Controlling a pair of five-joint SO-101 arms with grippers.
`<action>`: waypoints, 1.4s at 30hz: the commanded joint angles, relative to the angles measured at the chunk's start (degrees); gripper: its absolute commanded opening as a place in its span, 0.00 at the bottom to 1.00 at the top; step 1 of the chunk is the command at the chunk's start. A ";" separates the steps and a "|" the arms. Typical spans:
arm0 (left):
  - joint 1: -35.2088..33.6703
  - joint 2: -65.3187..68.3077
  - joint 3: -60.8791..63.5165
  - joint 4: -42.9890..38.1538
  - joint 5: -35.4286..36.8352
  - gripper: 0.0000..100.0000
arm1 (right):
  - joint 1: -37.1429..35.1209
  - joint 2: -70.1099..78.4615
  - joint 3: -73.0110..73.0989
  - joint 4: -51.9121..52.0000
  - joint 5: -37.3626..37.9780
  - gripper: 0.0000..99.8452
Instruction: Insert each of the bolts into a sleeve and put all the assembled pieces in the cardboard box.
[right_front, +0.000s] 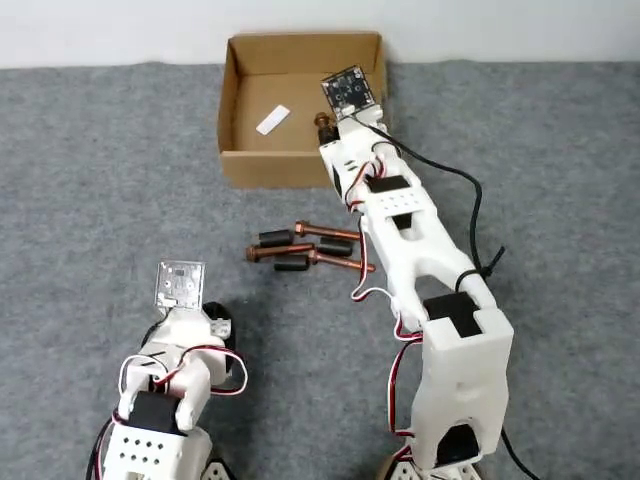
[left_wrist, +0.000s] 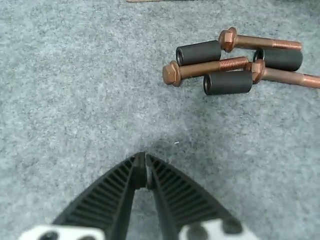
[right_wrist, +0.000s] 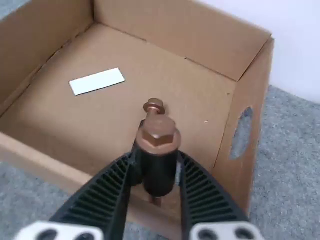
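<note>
Sleeved bolt (right_wrist: 158, 139) in right hand (right_wrist: 156, 164), seemingly over box (right_wrist: 200, 31)

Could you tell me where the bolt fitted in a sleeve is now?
In the right wrist view, the sleeved bolt sits clamped in the right gripper, over the cardboard box beside its hand-hole wall.

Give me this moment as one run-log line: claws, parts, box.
right claw: shut on sleeved bolt, over cardboard box | left claw: shut, empty, over carpet | loose bolts: three | loose sleeves: three, among bolts
</note>
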 joint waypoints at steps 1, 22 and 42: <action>-0.62 -0.44 -0.31 -1.49 0.53 0.01 | 0.57 -1.01 -3.78 1.63 0.79 0.12; -2.99 -0.44 -0.31 -1.76 3.96 0.01 | 0.31 -21.49 -4.31 33.10 -7.30 0.01; -3.08 -0.44 -0.31 -1.76 4.22 0.01 | -9.80 -24.04 -3.96 70.20 21.10 0.01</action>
